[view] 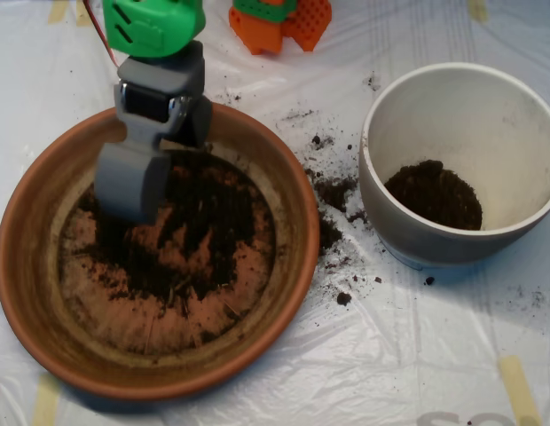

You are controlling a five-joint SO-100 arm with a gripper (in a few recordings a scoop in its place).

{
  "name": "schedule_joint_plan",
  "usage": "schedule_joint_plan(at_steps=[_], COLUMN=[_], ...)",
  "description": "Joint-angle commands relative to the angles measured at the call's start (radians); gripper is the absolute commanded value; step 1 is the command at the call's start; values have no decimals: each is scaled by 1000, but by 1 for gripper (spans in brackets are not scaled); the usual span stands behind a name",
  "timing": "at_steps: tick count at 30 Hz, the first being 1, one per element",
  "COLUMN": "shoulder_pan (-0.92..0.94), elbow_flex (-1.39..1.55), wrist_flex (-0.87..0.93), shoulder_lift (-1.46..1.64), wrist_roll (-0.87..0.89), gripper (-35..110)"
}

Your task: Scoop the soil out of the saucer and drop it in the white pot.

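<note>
Soil [182, 235]: dark, crumbly, spread thin and patchy over the floor of the saucer [27, 293], densest in the upper middle, with bare orange patches showing through and fine fibres near the lower edge. Saucer: large, round terracotta dish at left of the view, raised rim, pale whitish ring staining just inside the wall.

Scoop [129, 186]: grey clamshell, over the saucer at its upper left, lower end above the soil. Its shells are mostly open, but closing. Above it a grey joint block, then a bright green arm segment [153, 25] at the top edge.

White pot [523, 98]: right of the saucer, close beside it but apart, deep, thick smooth rim, off-white inside. A second mound of soil [433, 193] lies on its bottom, toward the near wall.

Spilled crumbs [331, 191]: scattered on the sheet between saucer and pot, one heavier clump against the saucer's right rim, a few specks below the pot.

Surface: translucent plastic sheet [364, 355], wrinkled, held by strips of yellowish tape [519, 386]. Orange plastic part [284, 22] at the top centre edge.

Writing: faint grey letters at the bottom right edge, cut off, not readable. No brand marks seen on pot, saucer or arm.
</note>
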Motion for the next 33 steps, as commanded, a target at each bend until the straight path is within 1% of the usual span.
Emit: schedule_joint_plan(at_steps=[1,8,14,19,25,33], shoulder_pan=[54,156,179,132,104,184], elbow_flex=[51,44,37,-9,-74,-232], wrist_flex=[-112,-241,-293,-281,-258,-186], shoulder_lift=[55,-55,-114,-190,-267,-436], wrist_roll=[2,97,103,61,55,51], gripper=[38,37,37,38,39,40])
